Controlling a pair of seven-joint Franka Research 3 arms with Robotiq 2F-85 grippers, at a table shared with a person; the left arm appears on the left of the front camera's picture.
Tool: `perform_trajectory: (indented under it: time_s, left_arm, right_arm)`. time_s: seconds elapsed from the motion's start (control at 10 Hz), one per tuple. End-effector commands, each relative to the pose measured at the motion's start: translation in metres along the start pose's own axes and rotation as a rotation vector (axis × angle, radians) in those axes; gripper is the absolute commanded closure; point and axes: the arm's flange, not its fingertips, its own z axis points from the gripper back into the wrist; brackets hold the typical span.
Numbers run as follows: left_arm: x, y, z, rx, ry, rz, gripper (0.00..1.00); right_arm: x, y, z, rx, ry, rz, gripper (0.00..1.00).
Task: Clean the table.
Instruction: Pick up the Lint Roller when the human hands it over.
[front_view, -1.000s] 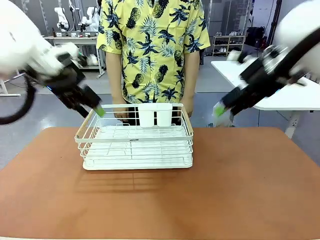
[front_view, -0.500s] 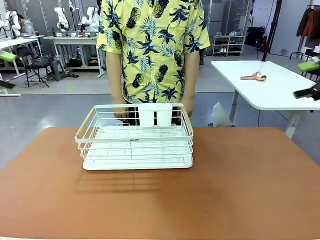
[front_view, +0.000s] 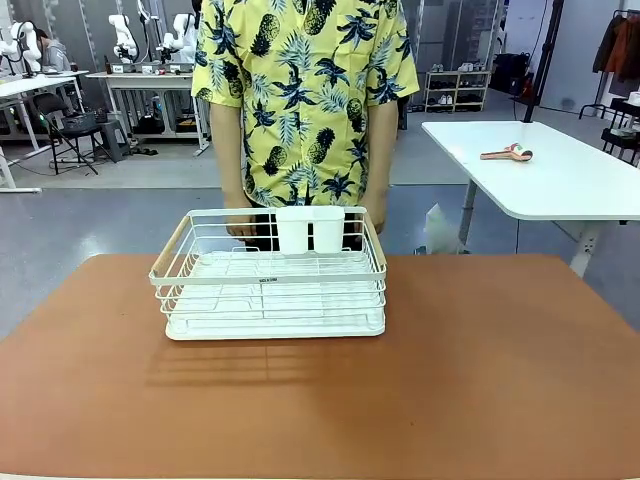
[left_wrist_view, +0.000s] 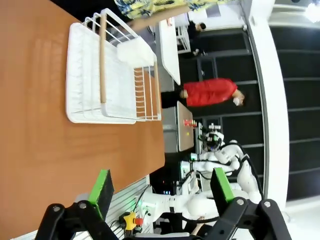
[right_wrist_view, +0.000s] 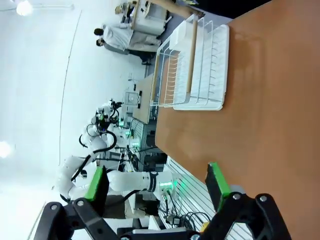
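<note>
The reddish-brown table (front_view: 470, 370) spreads across the front view, bare apart from a white wire dish rack (front_view: 270, 275) with wooden handles near its far edge. A person in a yellow pineapple shirt (front_view: 305, 90) stands right behind the rack, hands at its far rim. In the left wrist view my left gripper (left_wrist_view: 162, 187) is open and holds nothing, with the table (left_wrist_view: 30, 130) and the rack (left_wrist_view: 107, 72) seen sideways beyond it. In the right wrist view my right gripper (right_wrist_view: 157, 182) is open and holds nothing too, looking sideways at the table (right_wrist_view: 270, 100) and the rack (right_wrist_view: 197, 65).
A white-topped table (front_view: 550, 175) with a small reddish tool (front_view: 505, 153) on it stands at the back right. Desks, chairs and shelves fill the far background. Both wrist views catch other people far off in the room.
Both arms have swung up and outward from beside the rack and left the front view. The rack and the person have stayed put.
</note>
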Motion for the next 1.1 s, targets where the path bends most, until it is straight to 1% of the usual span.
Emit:
perform_trajectory:
  time_s: [0.0, 0.2, 0.3, 0.4, 1.0]
  left_arm:
    - [-0.004, -0.003, 0.003, -0.004, -0.018, 0.016, 0.00]
    - [-0.004, 0.001, 0.002, 0.005, -0.027, 0.023, 0.00]
    - [-0.002, -0.001, -0.004, 0.021, -0.012, 0.020, 0.00]
    - [-0.003, 0.003, 0.009, 0.024, -0.022, 0.019, 0.00]
    - [-0.003, 0.003, 0.009, 0.024, -0.022, 0.019, 0.00]
  right_arm:
    - [-0.010, -0.009, 0.004, 0.017, -0.023, 0.006, 0.00]
    - [-0.017, -0.025, 0.009, 0.025, -0.041, -0.021, 0.00]
    - [-0.018, -0.027, 0.005, 0.014, -0.021, -0.006, 0.00]
    - [-0.015, -0.019, 0.015, 0.003, -0.037, -0.039, 0.00]
    - [-0.015, -0.019, 0.015, 0.003, -0.037, -0.039, 0.00]
